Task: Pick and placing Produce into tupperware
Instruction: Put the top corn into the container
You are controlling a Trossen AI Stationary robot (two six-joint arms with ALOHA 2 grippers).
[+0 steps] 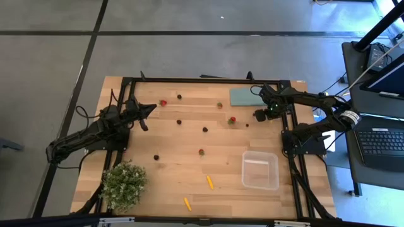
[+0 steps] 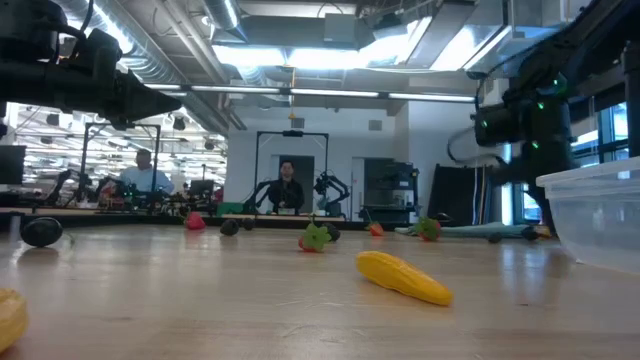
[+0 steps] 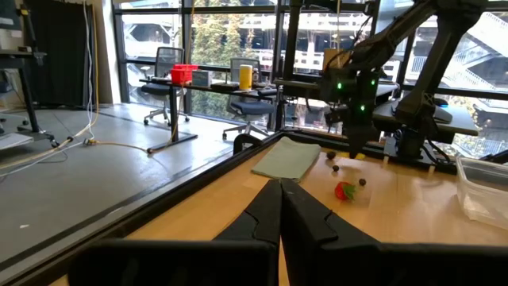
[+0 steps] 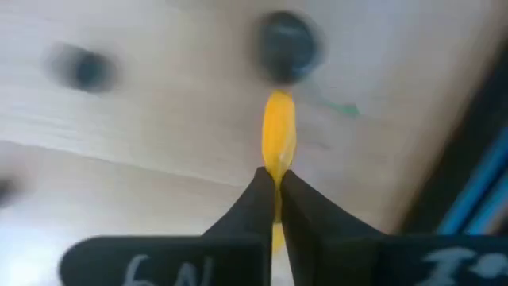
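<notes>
- Gripping a short orange-yellow stick of produce is the step in hand: the right gripper is seen in its wrist view clenched on the stick's near end, most of the stick projecting beyond the fingertips.
- In the high view the right gripper is placed at about two o'clock on the table, just beside the teal-grey slab; the tupperware lies at about four o'clock, near but apart from it.
- The hold is judged shallow, so a slow, straight lift is advised, with no wrist swing by which the stick could be levered out.
- The stick should be carried over the tupperware's open middle and lowered before release, so that no bounce over the shallow wall is risked.
- A dark round piece lies just beyond the stick's tip and should be left undisturbed on lifting.
- The left gripper is held shut and empty at about ten o'clock, waiting.
- Other pieces are left scattered, including two sticks near six o'clock.
</notes>
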